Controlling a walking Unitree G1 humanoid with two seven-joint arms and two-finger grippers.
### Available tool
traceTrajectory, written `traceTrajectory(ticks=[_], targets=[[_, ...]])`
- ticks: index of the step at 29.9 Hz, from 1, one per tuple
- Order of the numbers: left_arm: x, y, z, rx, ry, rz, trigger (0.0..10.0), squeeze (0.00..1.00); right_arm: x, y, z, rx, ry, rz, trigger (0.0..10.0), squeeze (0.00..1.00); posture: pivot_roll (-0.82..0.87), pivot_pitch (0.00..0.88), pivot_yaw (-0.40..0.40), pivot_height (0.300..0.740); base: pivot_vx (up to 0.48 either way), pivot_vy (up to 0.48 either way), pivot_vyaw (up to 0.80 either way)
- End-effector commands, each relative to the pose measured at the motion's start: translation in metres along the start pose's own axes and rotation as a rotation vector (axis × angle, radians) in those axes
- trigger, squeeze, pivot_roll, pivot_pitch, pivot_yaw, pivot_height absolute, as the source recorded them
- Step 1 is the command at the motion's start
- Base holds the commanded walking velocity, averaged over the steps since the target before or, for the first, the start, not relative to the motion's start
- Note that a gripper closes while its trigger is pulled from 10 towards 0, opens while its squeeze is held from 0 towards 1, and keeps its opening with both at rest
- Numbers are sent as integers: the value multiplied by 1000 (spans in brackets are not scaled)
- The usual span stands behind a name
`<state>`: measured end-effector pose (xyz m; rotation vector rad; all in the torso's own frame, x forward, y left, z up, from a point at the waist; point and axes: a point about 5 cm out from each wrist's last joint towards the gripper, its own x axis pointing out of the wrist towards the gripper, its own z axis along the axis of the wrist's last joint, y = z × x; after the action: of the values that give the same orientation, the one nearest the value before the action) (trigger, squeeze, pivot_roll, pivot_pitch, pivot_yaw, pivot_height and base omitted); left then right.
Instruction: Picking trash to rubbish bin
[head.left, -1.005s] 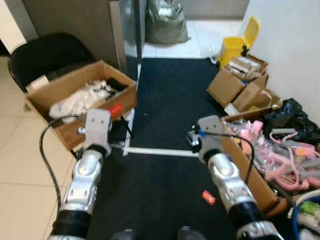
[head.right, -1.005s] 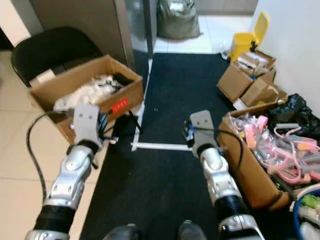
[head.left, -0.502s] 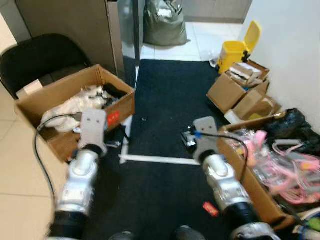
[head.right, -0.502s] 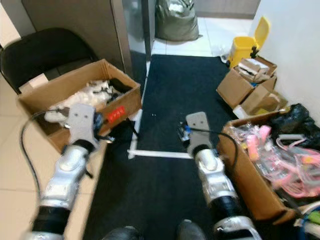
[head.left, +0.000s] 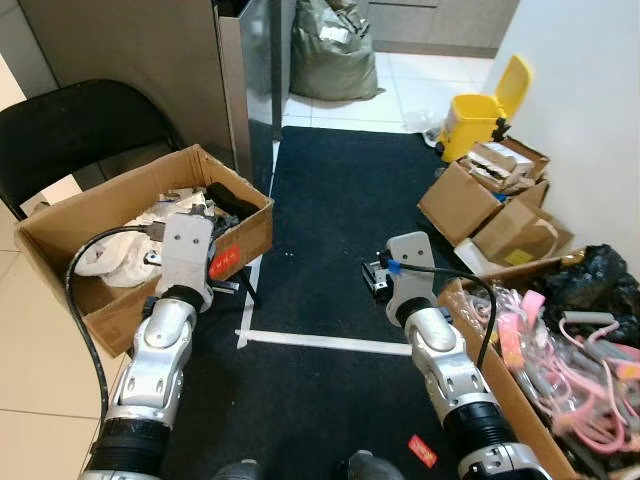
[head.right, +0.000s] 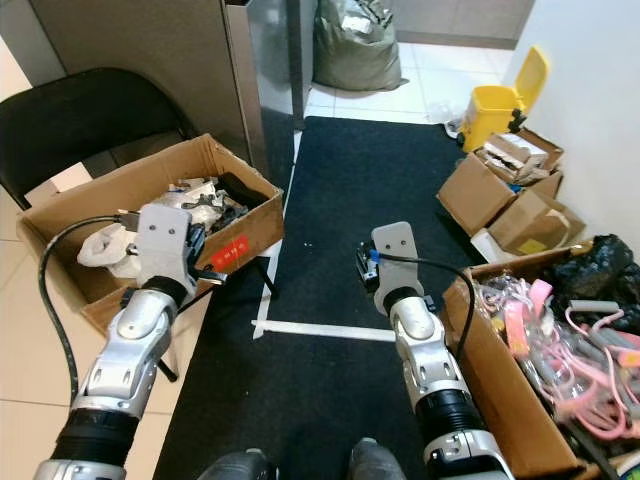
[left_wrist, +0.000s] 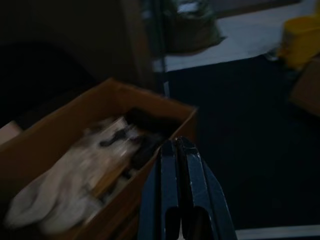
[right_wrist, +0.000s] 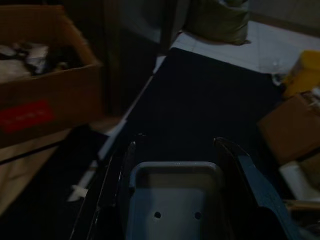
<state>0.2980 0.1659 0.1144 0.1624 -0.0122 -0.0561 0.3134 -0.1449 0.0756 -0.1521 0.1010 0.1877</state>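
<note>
— Trash? Small red scrap (head.left: 421, 450) flat on the black carpet (head.left: 330, 200), down beside the right forearm, well behind the right end effector (head.left: 378, 281) and not touching it.

— And that end effector? Low over the carpet, just past the white tape line (head.left: 320, 342); two long black fingers (right_wrist: 240, 170) spread wide apart.

— Left end effector (left_wrist: 175, 147)? Closed, fingers pressed flat together with nothing between them; poised near the corner of the open brown cardboard box (head.left: 60, 220) holding white cloth and dark odds.

— Bin? Yellow plastic rubbish bin (head.left: 470, 105) with lid raised, at the far right end of the carpet by the white wall. Well apart from both end effectors and from the red scrap; smaller brown cardboard boxes (head.left: 480, 195) in between.
</note>
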Motion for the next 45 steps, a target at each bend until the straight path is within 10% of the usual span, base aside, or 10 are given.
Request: traceTrajectory(ticks=[1, 45], targets=[[-2, 1, -3, 1, 14, 7, 10000, 0, 0, 0, -2, -5, 6, 2, 10000, 0, 63, 21, -14, 740, 322, 0, 0], [0, 2, -3, 0, 11, 15, 10000, 0, 5, 1, 3, -85, -7, 32, 10000, 0, 62, 7, -31, 740, 320, 0, 229]])
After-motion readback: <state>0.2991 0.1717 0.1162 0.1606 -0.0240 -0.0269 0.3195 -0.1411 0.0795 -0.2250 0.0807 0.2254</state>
